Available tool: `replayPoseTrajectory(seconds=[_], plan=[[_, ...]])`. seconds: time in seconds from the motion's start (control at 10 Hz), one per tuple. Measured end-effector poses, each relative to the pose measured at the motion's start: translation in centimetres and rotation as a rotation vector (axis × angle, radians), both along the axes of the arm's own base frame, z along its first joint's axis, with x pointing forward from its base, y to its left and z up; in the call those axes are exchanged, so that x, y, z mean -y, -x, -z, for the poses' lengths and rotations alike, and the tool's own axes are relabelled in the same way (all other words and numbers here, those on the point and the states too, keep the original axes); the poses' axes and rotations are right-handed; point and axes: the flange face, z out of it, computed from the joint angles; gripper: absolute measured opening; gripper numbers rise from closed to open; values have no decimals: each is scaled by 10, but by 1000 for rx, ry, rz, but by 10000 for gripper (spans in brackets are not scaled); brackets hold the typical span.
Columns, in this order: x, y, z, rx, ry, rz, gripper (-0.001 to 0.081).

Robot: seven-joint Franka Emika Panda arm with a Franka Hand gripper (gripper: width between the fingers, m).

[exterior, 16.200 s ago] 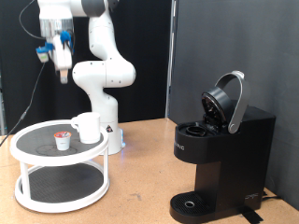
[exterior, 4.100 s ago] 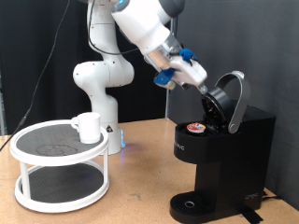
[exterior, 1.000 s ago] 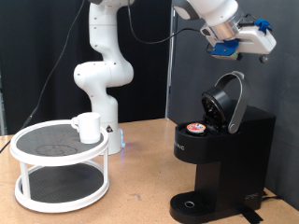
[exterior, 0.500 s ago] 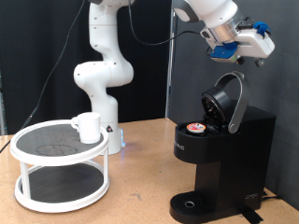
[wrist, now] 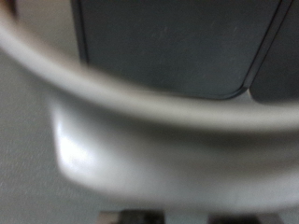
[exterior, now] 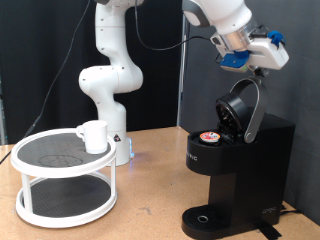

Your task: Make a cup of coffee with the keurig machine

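Note:
The black keurig machine (exterior: 235,170) stands at the exterior view's right with its silver-trimmed lid (exterior: 245,108) hinged open. A small pod with a reddish top (exterior: 208,138) sits in its chamber. My gripper (exterior: 263,66) hangs just above the top edge of the open lid, with nothing seen between its fingers. The wrist view is blurred and filled by the lid's silver trim (wrist: 140,121) very close up, with a dark surface behind it. The white cup (exterior: 94,136) stands on the top shelf of a round stand at the exterior view's left, far from the gripper.
The white two-tier round stand (exterior: 62,180) sits on the wooden table (exterior: 150,215). The robot's white base (exterior: 112,95) stands behind it. A black curtain hangs behind the machine. The round drip tray (exterior: 205,218) at the machine's foot holds nothing.
The pod has gone from the stand's top shelf into the machine's chamber. Over the last second my gripper has come down and to the left, closer to the top of the open lid.

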Motion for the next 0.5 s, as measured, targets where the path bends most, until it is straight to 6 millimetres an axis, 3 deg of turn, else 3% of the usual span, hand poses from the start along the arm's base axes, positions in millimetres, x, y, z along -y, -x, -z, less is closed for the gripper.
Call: replayPoseTrajectory(seconds=[0.5], plan=[[15,4,2,4,4,32,0]])
